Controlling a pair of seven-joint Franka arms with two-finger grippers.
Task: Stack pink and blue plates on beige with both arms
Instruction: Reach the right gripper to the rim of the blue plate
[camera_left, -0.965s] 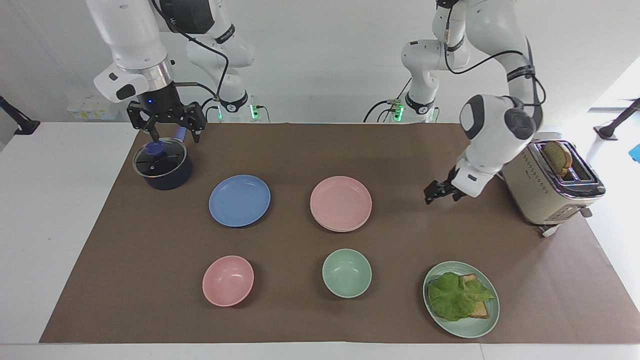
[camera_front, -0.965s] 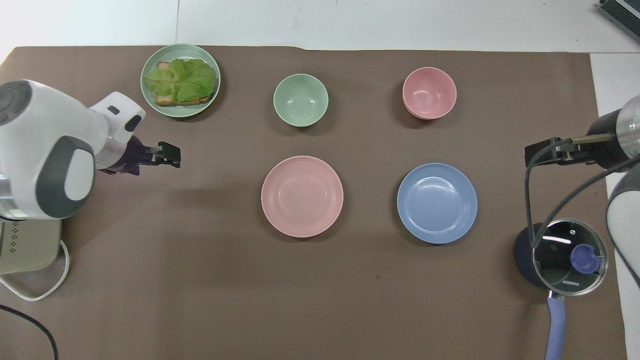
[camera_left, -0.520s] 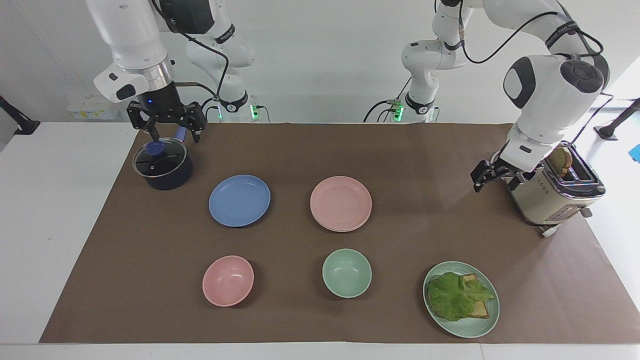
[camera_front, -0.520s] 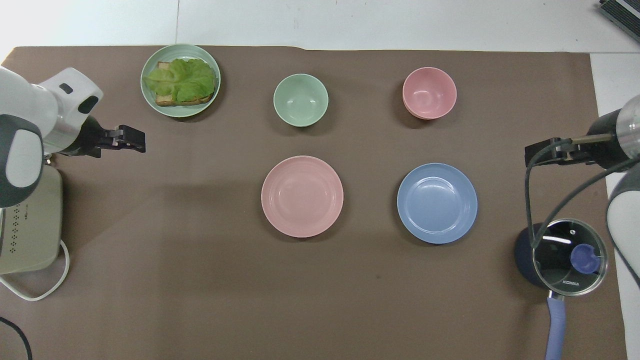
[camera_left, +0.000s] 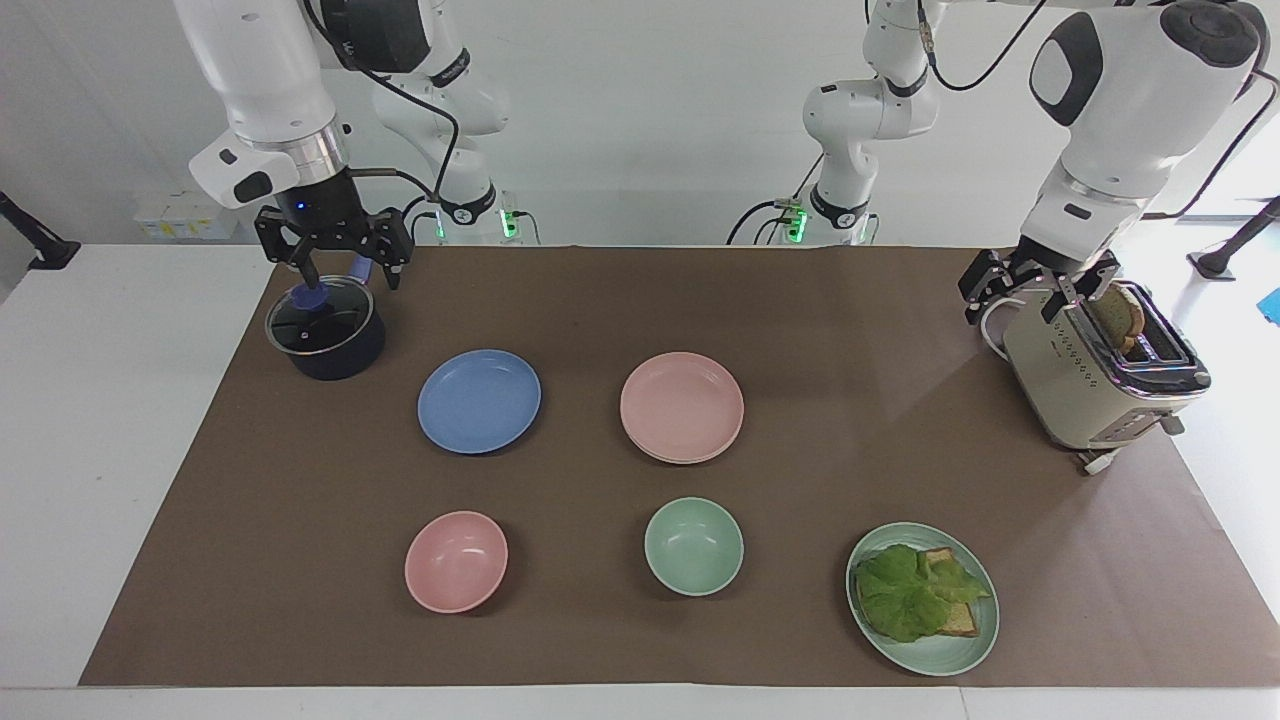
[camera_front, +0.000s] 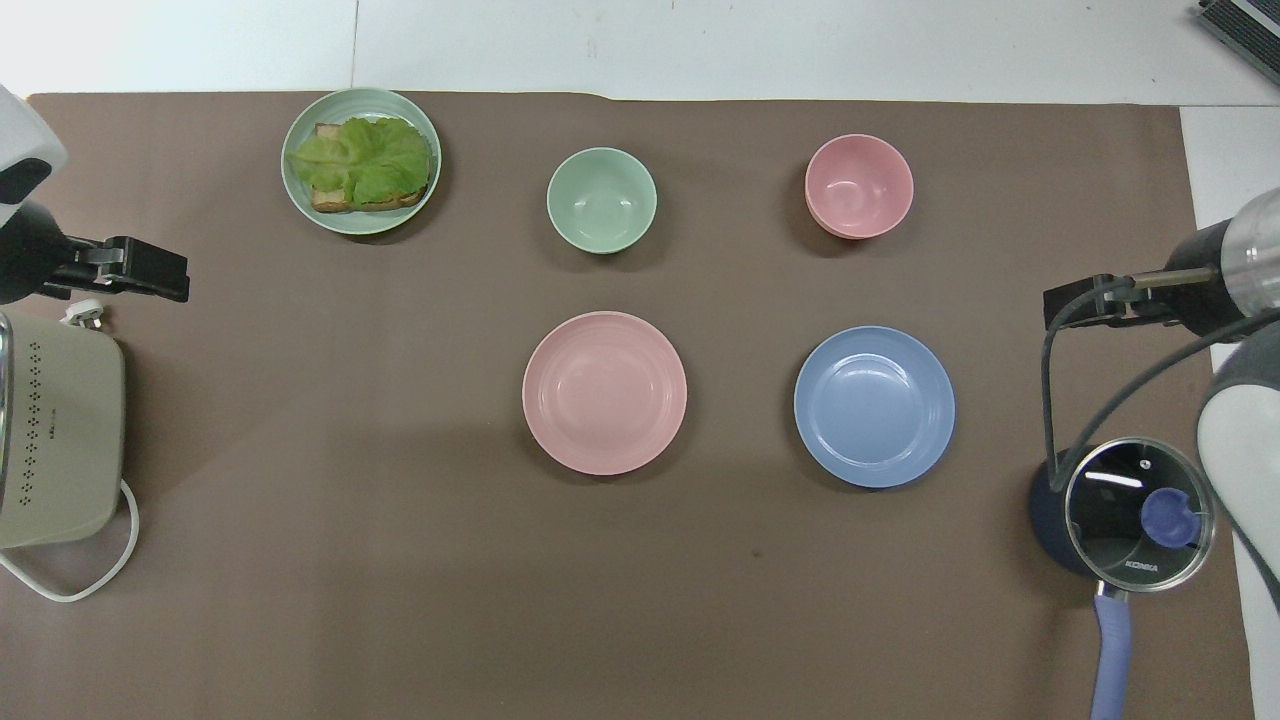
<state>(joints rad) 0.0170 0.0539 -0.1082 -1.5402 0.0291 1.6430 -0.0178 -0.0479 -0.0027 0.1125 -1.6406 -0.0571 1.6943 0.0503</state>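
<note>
Plates, matte, round, on a brown mat (camera_left: 860, 330): pink plate (camera_left: 682, 405) lies mid-table; a thin second rim shows under its edge in the facing view, colour not clear. Blue plate (camera_left: 479, 400) lies beside it, toward the right arm's end, apart from it.

Bowls, two, farther from the robots than the plates: pink bowl (camera_left: 456, 560) and green bowl (camera_left: 694, 546), well apart.

Green plate (camera_left: 975, 640), farther from the robots, toward the left arm's end, carrying toast (camera_left: 962, 620) under a lettuce leaf (camera_left: 910, 592).

Toaster (camera_left: 1075, 385), cream, at the left arm's end, with a slice of bread (camera_left: 1115, 312) standing in its slot.

Saucepan (camera_left: 335, 355), dark, with glass lid (camera_left: 318, 318) and blue knob (camera_left: 311, 297), at the right arm's end, nearer to the robots than the blue plate.

Left gripper (camera_left: 1015, 290): raised near the toaster, fingers spread wide, holding nothing.

Right gripper (camera_left: 345, 268): raised farther from the robots than the saucepan, fingers spread wide, holding nothing.
</note>
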